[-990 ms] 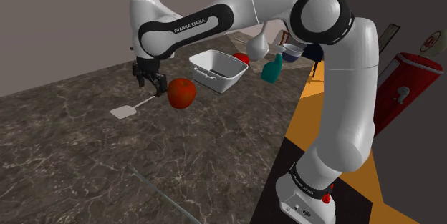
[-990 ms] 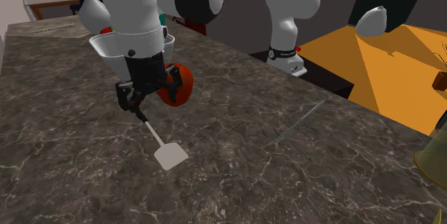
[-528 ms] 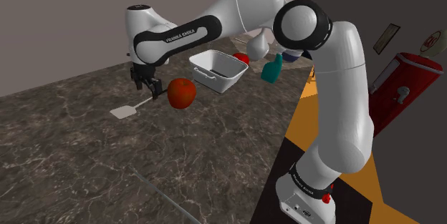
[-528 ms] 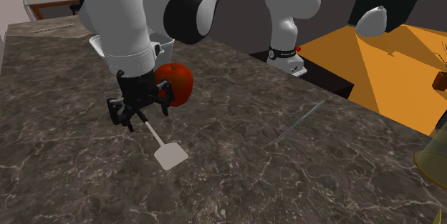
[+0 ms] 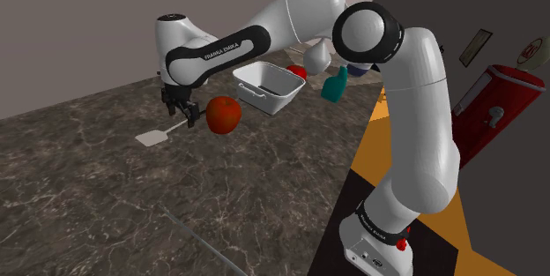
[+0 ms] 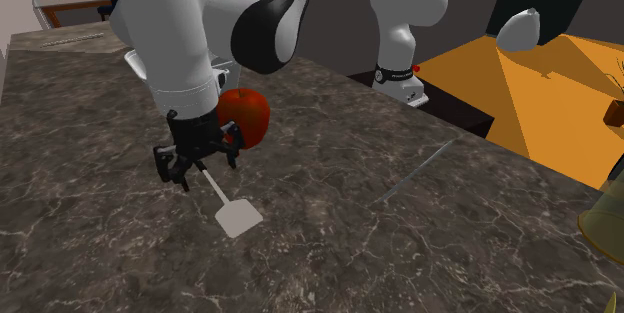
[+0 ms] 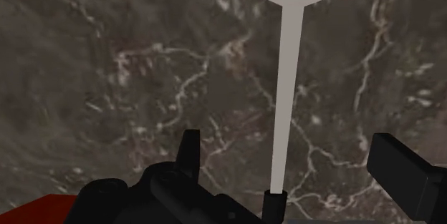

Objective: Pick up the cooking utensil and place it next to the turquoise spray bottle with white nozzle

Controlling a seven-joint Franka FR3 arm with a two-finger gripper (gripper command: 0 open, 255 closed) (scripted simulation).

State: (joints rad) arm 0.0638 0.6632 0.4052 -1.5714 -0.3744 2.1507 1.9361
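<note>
Marble counter (image 5: 106, 195), gripper (image 6: 198, 164) spread astride spatula (image 6: 238, 217), white bin (image 5: 280, 98) nearby

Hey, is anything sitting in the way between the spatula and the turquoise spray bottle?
Yes. The red fruit sits right by the spatula's handle end, and the white bin lies beyond it, both roughly on the line to the spray bottle. A low, straight carry would likely meet them.

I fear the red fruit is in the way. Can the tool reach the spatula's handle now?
Probably yes: the open tool hangs over the spatula handle, a finger each side; the red fruit sits beside it.
</note>
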